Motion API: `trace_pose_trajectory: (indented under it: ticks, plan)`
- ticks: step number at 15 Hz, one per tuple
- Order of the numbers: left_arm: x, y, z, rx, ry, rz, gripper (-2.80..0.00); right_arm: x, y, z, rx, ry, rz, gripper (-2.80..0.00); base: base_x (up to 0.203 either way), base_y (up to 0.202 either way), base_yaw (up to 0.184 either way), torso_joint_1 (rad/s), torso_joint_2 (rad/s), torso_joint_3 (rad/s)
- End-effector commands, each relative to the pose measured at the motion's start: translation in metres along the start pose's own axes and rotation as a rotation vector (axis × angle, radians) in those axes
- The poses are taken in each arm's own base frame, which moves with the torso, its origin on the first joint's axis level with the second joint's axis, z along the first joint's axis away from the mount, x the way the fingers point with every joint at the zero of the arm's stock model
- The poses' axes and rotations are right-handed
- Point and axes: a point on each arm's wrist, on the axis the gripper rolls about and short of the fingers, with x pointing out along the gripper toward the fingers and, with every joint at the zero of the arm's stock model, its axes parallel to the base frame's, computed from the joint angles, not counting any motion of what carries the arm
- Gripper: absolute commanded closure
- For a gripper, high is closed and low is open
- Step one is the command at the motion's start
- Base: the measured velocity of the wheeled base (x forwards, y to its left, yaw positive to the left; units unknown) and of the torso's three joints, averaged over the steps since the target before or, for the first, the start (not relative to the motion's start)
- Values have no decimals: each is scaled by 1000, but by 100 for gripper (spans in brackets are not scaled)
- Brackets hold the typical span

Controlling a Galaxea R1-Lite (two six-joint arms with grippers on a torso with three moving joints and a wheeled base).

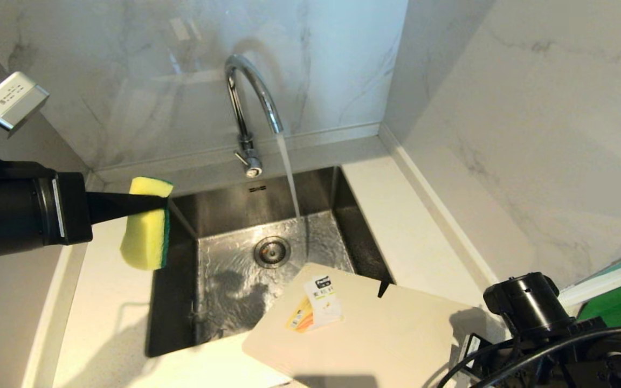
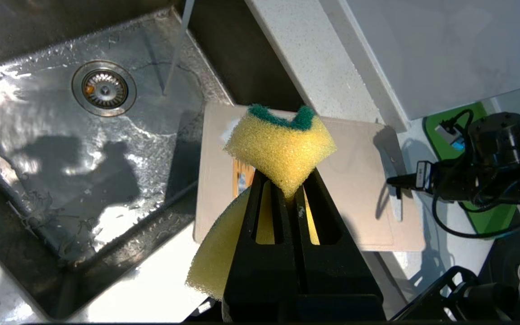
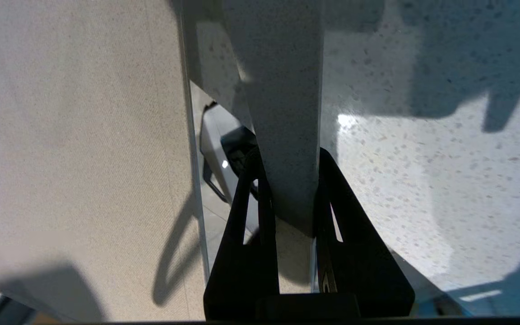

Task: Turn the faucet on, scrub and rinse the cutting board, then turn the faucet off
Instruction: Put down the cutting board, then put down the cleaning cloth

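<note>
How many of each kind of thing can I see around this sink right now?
Faucet, water running: 1
Cutting board, partly over the sink's front right corner: 1
Sponge, yellow and green, pinched in the left end effector: 1
Sink: 1
Total: 4

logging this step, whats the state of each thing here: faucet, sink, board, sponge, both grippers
faucet: on, water streaming into the sink
sink: wet, drain uncovered
cutting board: lying flat over the sink's near right corner, not under the stream
sponge: pinched and folded
left gripper: shut on sponge
right gripper: slightly open around the cutting board's handle strip
</note>
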Motion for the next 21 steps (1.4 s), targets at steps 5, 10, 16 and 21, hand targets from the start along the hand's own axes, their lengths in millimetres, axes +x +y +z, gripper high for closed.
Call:
trace_pose_trajectory:
  ticks: [5,10,16,21]
  plan:
    - [-2,0,-1,-4,-1,-1,0,13,4,6,10,11,-19,-280,0,0,0,0,0,0]
    - [-4,0,-2,-4,-1,-1,0,9,11,16,6,-49,27,-280,0,0,0,0,0,0]
    - [-5,-1,1,-2,-12,-5,0,-53,27,40,-36,-136,100,-280,0,0,0,0,0,0]
    - [-5,-1,3,0,-23,-7,0,-114,32,51,-146,-174,57,0,0,0,0,0,0,0]
